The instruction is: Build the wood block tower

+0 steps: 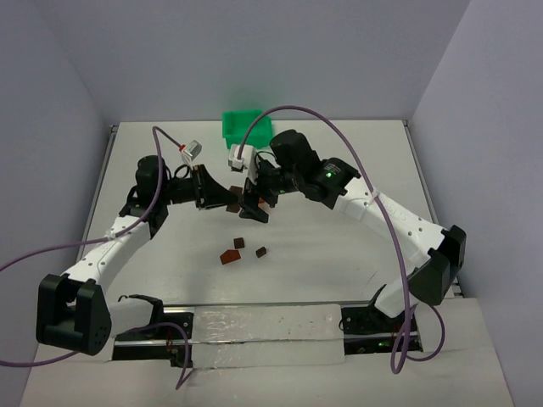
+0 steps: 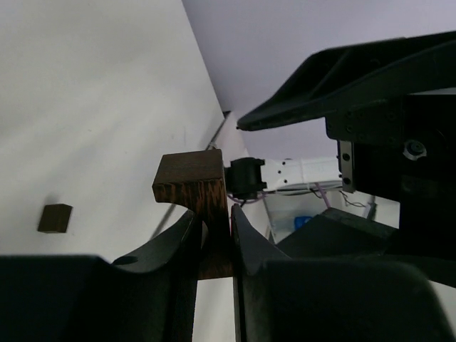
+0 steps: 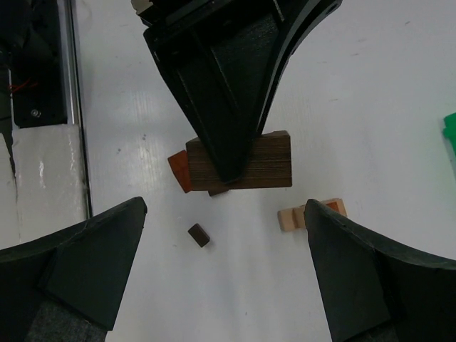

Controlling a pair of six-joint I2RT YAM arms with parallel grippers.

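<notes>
My left gripper (image 1: 224,197) is shut on a dark brown arch block (image 2: 191,181), held above the table; from the right wrist the same dark block (image 3: 265,161) shows from above. My right gripper (image 3: 224,206) is open and empty, hovering just above and beside that block (image 1: 234,201). The other tower blocks lie loose on the table: a reddish-brown block (image 3: 178,172), a small dark cube (image 3: 199,234), and tan pieces (image 3: 291,218) next to a reddish one (image 3: 332,206). From the top I see a reddish wedge (image 1: 229,256) and two dark cubes (image 1: 239,242) (image 1: 260,251).
A green plastic bin (image 1: 246,125) stands at the back of the table behind both grippers. A metal rail (image 1: 254,326) with the arm bases runs along the near edge. Purple cables loop over both arms.
</notes>
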